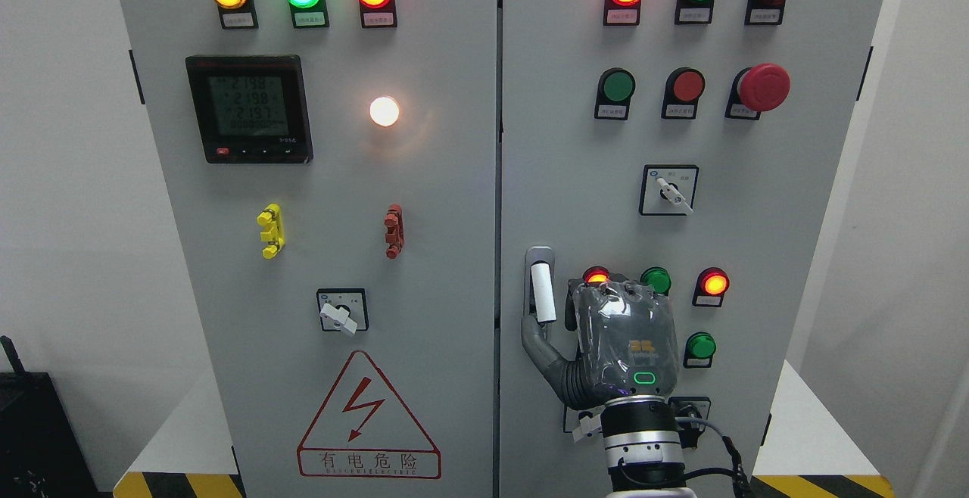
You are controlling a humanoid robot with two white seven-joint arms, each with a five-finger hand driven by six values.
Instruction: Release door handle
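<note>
Grey-shelled right hand (606, 339) hooks only its thumb beside the white cylindrical door handle (543, 294) near the right door's left edge, fingers hidden, grip unclear: withdraw straight back.

You see the right hand (606, 347) raised against the right cabinet door (802, 180), its back toward you and its arm entering from the bottom edge right of the middle. Its thumb (534, 340) reaches left to just under the white door handle (542, 292); whether it touches is unclear. The other fingers are hidden behind the palm. On the left door (439, 256), a warning triangle (368, 418) sits below a rotary switch (341, 312).
</note>
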